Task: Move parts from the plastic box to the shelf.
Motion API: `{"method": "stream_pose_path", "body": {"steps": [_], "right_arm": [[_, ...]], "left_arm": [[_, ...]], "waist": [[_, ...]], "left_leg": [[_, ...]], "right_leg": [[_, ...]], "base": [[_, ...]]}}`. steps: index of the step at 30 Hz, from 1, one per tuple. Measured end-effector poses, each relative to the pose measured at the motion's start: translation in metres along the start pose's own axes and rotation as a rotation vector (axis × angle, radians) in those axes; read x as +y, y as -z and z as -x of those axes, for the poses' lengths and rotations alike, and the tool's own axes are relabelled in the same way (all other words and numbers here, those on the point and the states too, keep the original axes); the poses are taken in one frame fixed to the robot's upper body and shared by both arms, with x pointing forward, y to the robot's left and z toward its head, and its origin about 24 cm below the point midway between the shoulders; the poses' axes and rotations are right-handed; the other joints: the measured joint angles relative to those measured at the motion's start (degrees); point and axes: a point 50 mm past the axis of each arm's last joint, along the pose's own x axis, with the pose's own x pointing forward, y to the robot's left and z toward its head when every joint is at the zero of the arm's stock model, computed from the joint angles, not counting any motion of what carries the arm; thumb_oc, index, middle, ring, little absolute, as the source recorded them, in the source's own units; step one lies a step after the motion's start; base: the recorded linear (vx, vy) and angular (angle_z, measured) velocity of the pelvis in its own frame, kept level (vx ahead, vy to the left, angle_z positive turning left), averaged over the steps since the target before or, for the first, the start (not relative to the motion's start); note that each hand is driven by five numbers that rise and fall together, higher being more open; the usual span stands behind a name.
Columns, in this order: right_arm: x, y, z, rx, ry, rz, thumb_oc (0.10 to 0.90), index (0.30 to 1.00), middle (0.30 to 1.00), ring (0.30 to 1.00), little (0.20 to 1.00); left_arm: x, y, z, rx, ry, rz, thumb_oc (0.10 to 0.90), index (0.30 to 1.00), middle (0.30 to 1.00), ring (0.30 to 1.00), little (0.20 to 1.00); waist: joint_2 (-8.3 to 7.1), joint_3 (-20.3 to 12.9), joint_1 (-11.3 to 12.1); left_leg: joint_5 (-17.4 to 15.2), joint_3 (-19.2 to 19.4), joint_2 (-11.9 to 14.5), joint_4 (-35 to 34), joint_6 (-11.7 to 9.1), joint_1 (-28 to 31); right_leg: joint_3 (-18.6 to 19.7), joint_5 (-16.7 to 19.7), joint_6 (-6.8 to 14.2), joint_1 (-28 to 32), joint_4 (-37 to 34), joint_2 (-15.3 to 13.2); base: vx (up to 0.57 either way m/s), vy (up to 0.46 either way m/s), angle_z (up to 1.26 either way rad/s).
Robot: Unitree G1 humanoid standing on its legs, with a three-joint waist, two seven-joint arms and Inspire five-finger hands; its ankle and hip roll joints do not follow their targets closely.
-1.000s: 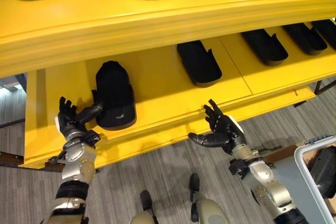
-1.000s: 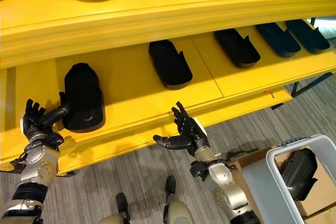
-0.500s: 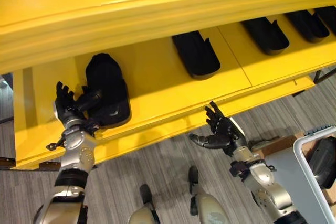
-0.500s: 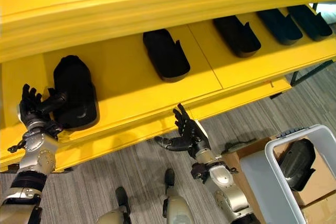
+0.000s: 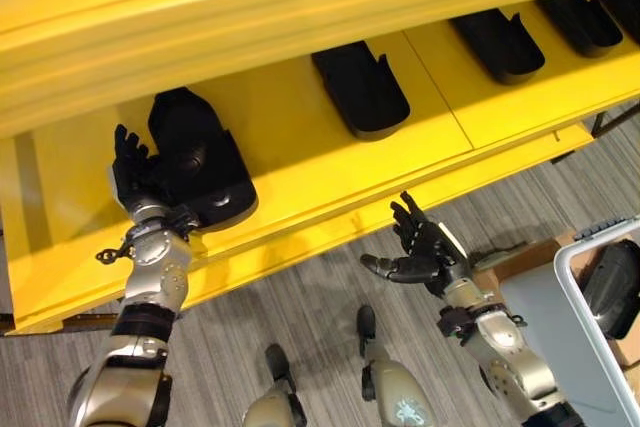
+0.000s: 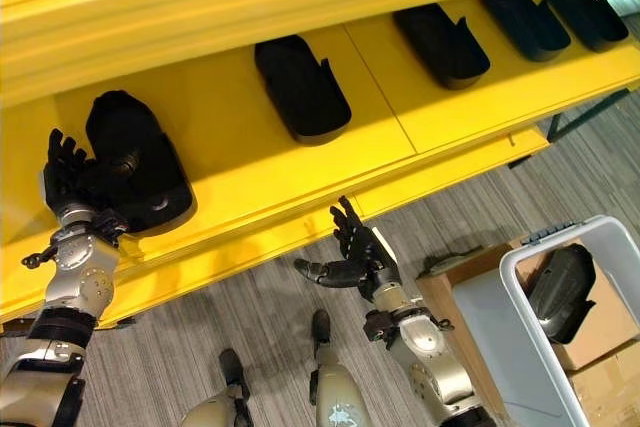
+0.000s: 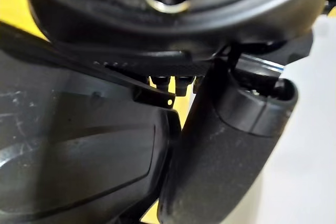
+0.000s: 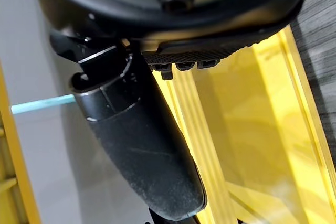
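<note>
The shelf point(image 5: 300, 162) is smooth, shiny yellow, the parts point(image 5: 360, 89) look like dull black plastic, and the box point(image 6: 520, 292) is pale, smooth plastic.

Plastic box point(image 6: 560, 367) cut by frame edge.

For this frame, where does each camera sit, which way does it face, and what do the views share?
Left eye: on the head, looking down at the yellow shelf; both arms show.
Right eye: beside it, also showing the plastic box.
Left wrist: along the left hand, pressed against the black part.
Right wrist: along the right hand, facing the shelf edge.
Shared: both eyes show the left hand at that part.
</note>
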Motion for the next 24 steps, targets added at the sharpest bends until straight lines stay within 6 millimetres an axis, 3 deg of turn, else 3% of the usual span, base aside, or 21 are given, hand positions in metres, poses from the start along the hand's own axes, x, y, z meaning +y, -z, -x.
{"method": "stream_pose_path", "body": {"steps": [24], "right_arm": [[0.000,-0.001,0.000,-0.006,-0.001,0.000,0.900,1.000,1.000,1.000,1.000]], "left_arm": [[-0.012,-0.002,-0.002,-0.012,0.039,-0.027,0.900,1.000,1.000,1.000,1.000]], "waist": [[0.01,0.3,-1.3]], "left_leg": [[0.0,0.6,0.1,0.0,0.0,0.2]], "right_leg": [[0.4,0.6,-0.6,-0.1,0.0,0.2]], "base": [[0.00,-0.001,0.00]]}}
